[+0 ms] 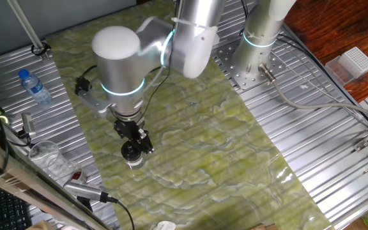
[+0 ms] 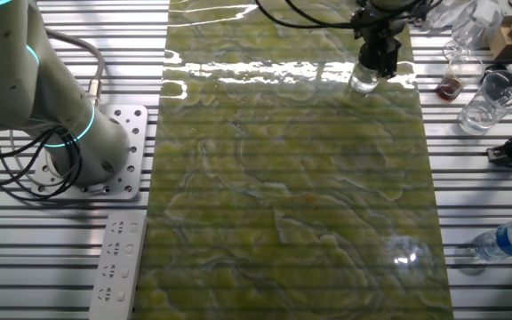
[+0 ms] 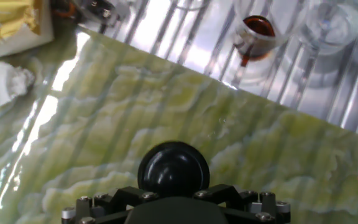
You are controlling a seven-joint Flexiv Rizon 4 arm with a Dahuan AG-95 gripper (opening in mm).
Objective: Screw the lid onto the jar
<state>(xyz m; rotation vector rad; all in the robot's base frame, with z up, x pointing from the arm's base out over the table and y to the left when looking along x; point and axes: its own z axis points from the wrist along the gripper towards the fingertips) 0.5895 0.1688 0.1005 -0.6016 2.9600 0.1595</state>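
The small round glossy black screw lid [image 3: 173, 169] sits directly under the arm's black two-finger gripper [image 1: 133, 144], on top of the small short clear glass jar [image 2: 364, 82]. The jar stands on the green marbled mat [image 2: 292, 196] that covers the middle of the bench, close to the mat's edge on the side where the glassware is gathered. The gripper comes straight down over the lid, which suits a twist about the jar's upright axis; the jar stands on the flat mat, probably so it stays upright while the cap is turned. The jaws sit close around the lid and look clenched on it, though the hand view hides the fingertips, so the actual contact cannot be confirmed.

Off the mat, on the ribbed metal of the bench, stand a thin clear plastic cup [image 2: 492, 100], a small clear vessel with a red-brown residue [image 3: 254, 37] and a clear plastic bottle with a blue cap [image 1: 33, 87], all well apart from the jar and clear of the arm's work.

No brand or legible writing shows on the lid, the jar or the bottle; any print is too small to read.
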